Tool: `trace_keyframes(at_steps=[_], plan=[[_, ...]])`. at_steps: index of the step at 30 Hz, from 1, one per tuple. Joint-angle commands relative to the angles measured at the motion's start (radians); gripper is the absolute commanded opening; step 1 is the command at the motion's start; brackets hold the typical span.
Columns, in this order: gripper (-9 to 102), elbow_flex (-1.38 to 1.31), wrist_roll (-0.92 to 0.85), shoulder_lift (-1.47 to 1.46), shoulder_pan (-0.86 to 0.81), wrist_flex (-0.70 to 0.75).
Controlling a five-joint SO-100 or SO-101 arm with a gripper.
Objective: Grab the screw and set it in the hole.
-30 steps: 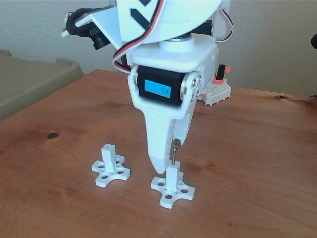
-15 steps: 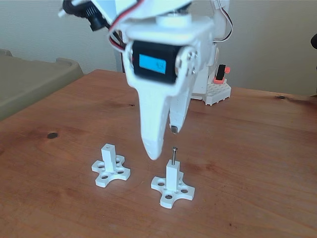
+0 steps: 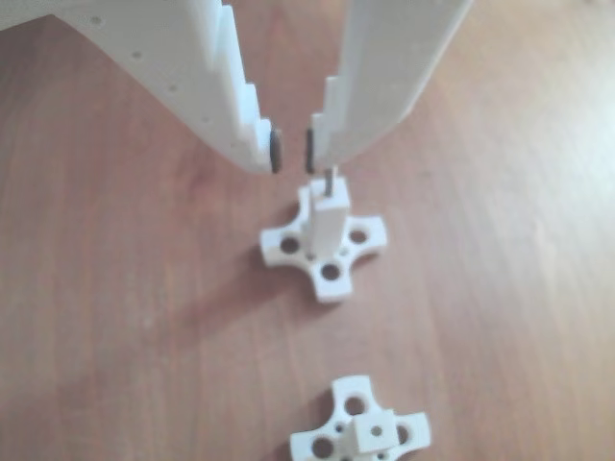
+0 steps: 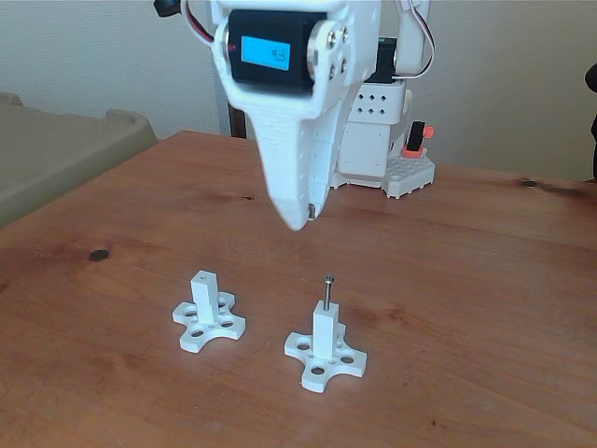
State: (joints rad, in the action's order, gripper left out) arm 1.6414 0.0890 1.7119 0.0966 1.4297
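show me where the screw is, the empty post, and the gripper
screw [image 4: 328, 289], fixed view, on its shaft above the post.
empty post [image 4: 203, 291], fixed view, on its side face.
gripper [image 3: 292, 151], other view, midway between the fingertips.

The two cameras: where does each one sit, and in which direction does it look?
Other view: it sits close behind the gripper and looks down past the fingertips at the wooden table; both white fingers show, slightly apart.
Fixed view: it stands raised above the table's near edge and looks obliquely down across the table toward the arm's base; the gripper, its motor and cables show.
Shared: the screw standing in the post, and the empty second fixture.
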Motion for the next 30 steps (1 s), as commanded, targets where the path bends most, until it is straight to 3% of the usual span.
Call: trace_keyframes(at_steps=[1, 11, 14, 30], plan=[[-4, 0.031, -0.012, 0.155, -0.008, -0.012], [-4, 0.383, -0.014, 0.479, -0.020, -0.092], [-4, 0.600, -0.014, 0.660, -0.038, -0.132], [-4, 1.069, -0.017, 1.088, -0.094, -0.285]])
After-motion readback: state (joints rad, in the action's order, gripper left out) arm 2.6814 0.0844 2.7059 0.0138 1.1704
